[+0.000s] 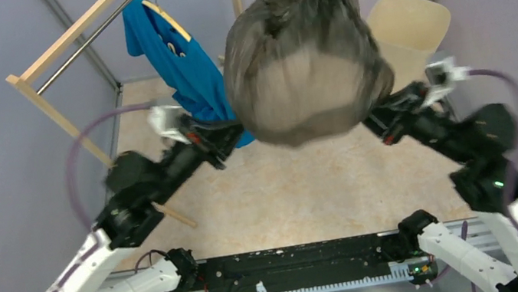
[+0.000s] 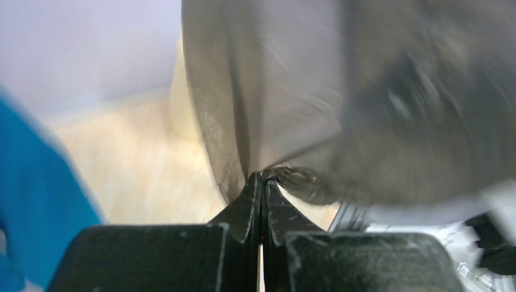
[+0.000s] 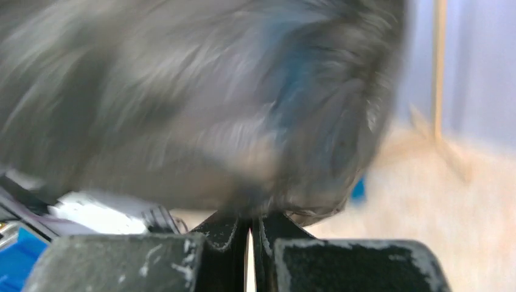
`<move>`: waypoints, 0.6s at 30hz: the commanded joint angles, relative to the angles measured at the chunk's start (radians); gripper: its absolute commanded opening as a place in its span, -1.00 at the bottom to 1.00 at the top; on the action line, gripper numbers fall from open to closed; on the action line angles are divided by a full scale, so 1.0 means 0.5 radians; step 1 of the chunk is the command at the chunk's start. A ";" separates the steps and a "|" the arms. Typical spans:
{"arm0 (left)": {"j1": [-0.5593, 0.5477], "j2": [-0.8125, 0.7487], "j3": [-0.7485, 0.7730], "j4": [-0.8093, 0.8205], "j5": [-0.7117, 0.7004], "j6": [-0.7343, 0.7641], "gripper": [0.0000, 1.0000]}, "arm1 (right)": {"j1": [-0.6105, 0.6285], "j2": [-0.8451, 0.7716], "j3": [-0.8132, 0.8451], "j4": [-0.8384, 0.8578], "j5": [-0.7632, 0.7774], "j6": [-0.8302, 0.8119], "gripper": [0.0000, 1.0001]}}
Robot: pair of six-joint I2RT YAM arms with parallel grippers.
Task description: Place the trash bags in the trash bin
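Ballooned up close under the overhead camera, the trash bag (image 1: 301, 62) is off the table (image 1: 308, 185), stretched between my two hands and smeared with blur in all three views. My left hand (image 2: 261, 177) is closed tight, with a gathered pinch of the dark film caught at the fingertips. My right hand (image 3: 251, 220) is closed the same way on the opposite edge, though blur hides how much plastic it has. So the bag's long span runs left to right across the workspace, one hand at each end, roughly level. What matters next, as I judge it, is where the trash bin (image 1: 408, 27) stands: behind the bag and off to the right, just beyond my right hand and well apart from the left. The bag's right end is the nearer one, so the carry goes back and rightward, away from the blue shirt (image 1: 182, 64) on the clothes rack (image 1: 54, 91) — the left arm has the longer reach. I cannot see the bag's mouth.
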 commanded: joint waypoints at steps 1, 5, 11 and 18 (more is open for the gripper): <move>0.015 0.178 -0.690 -0.286 -0.316 -0.196 -1.00 | -0.027 0.141 -1.065 -0.109 0.169 0.102 -1.00; 0.027 0.170 -0.818 -0.187 -0.180 -0.232 -1.00 | -0.027 0.127 -1.045 -0.008 0.101 0.172 -1.00; 0.031 0.402 0.168 -0.153 0.201 0.024 -1.00 | -0.025 0.686 0.412 -0.540 -0.033 -0.131 -1.00; 0.028 0.267 0.004 0.056 -0.005 0.014 -1.00 | -0.027 0.444 0.269 -0.320 0.136 -0.133 -1.00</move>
